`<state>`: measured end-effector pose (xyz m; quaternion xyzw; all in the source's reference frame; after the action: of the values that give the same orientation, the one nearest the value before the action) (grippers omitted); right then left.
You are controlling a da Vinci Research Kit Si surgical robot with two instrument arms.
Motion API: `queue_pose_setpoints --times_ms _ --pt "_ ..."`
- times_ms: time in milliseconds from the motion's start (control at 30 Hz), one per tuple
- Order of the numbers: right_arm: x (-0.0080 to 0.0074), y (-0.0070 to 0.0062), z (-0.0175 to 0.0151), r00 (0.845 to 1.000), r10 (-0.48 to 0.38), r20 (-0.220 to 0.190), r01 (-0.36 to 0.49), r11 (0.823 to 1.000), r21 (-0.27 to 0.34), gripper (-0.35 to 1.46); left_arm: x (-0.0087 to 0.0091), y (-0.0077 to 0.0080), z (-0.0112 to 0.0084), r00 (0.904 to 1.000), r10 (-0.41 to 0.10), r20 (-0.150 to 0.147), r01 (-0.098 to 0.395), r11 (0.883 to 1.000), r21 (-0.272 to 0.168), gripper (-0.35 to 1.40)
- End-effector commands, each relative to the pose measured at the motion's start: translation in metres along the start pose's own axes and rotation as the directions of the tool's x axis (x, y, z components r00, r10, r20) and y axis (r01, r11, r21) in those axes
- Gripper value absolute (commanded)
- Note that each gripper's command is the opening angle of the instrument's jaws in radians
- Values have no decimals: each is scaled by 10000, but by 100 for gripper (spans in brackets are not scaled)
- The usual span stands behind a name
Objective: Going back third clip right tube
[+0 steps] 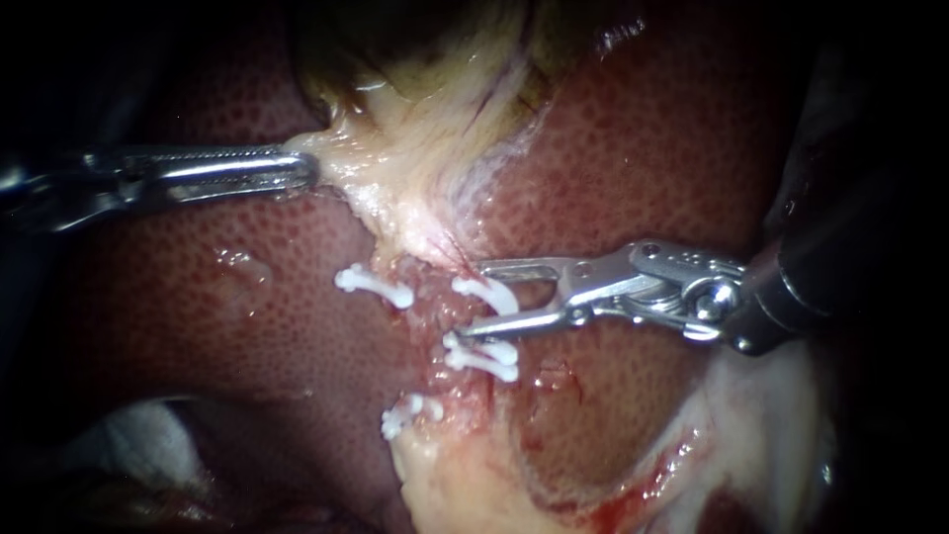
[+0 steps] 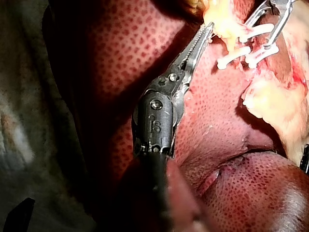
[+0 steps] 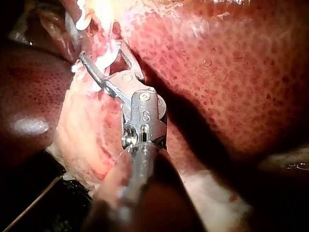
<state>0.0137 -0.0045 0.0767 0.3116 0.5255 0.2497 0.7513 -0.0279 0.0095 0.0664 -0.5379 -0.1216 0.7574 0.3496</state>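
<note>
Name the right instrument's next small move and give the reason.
Most likely, move the right instrument further in along its shaft with the jaws open. They stand open on either side of a white clip that sits closed on the tissue, so nothing is left to squeeze. A straight pull could snag it or the lower clips. The left instrument holds the pale tissue.

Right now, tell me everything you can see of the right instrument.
The right instrument is shiny metal on a dark shaft that comes in from the right, above the liver. A hinged wrist with a round pivot carries a slim, slotted claw, which stands open. A white clip lies in the gap; whether the claw touches it is unclear. Other clips lie just below the lower tip.
</note>
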Motion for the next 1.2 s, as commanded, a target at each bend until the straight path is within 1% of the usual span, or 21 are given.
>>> queue_pose_setpoints --times_ms 33,200,333,667,700,800,833,1000,1100,1200 --pt "-2 -1 6 10000 24 25 -24 10000 50 49 0 0 0 10000 4 -2 -4 10000 -2 -35" --pt "-13 -5 45 9997 235 112 -239 9992 319 50 -1 0 1 10000 7 -4 -7 10000 9 -35" --pt "-18 -8 61 9995 278 165 -285 9986 457 50 -1 0 1 10000 7 -4 -7 10000 10 -35" --pt "-18 -4 61 9994 282 178 -291 9983 504 50 -1 1 1 10000 7 -4 -7 10000 9 -35" --pt "-18 -3 60 9995 286 152 -292 9987 416 50 -1 1 1 10000 7 -4 -7 10000 9 -35" --pt "-16 5 58 9995 319 62 -320 9994 121 50 -1 1 1 10000 7 -4 -7 10000 10 -35" --pt "-15 9 56 9994 335 21 -335 9994 -13 50 -1 1 1 10000 7 -4 -7 10000 10 -35" --pt "-14 23 43 9992 386 -80 -389 9987 -343 50 -1 1 1 10000 7 -4 -7 10000 9 -35" --pt "-10 28 33 9986 503 -137 -509 9975 -495 50 -1 1 1 10000 7 -4 -7 10000 9 -35" --pt "-7 28 25 9985 534 -134 -539 9975 -466 50 -1 1 1 10000 7 -4 -7 10000 9 -35"
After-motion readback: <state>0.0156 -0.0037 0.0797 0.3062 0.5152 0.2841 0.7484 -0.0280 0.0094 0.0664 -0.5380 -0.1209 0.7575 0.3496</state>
